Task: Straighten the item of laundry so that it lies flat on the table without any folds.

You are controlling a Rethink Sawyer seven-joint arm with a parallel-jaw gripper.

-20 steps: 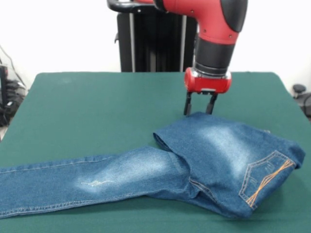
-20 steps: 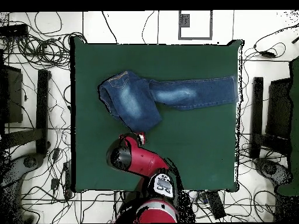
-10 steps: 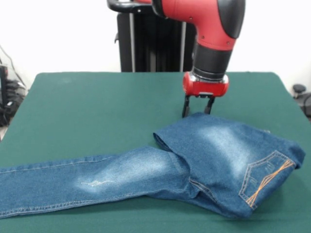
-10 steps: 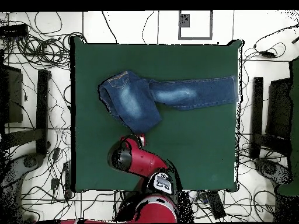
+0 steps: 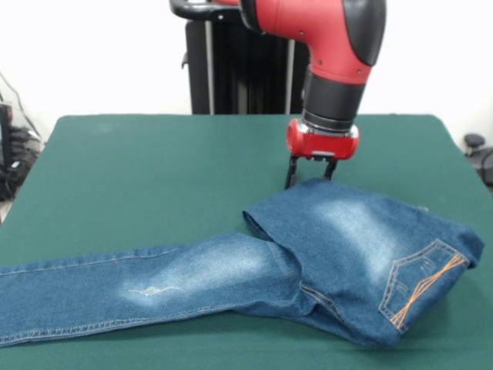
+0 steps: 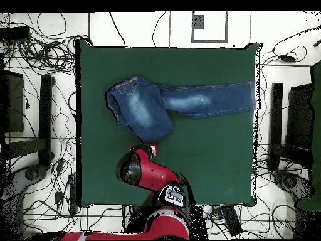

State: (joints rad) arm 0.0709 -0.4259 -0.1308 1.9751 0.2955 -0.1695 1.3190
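In the front view the jeans [image 5: 308, 262] lie across the near part of the table [image 5: 154, 169], and their long leg runs off the picture's left edge, so its hem is cut off there. The seat end is folded over on itself: a flap of denim lies on top of the leg's upper part and hides whatever is under it. One back pocket [image 5: 422, 281] with orange stitching shows near the right end; a second pocket cannot be made out. In the overhead view the jeans [image 6: 175, 103] sit in the half of the table [image 6: 207, 163] away from the robot's base, the leg reaching nearly to the table's edge.

Just behind the fold's far edge stands the hand [image 5: 309, 171], pointing down at a slight tilt from the red wrist, with the arm coming in from above. Its two dark fingers [image 5: 291, 174] stand a little apart, gripping nothing, their tips at the denim's edge; whether they touch cloth or table is hard to tell.
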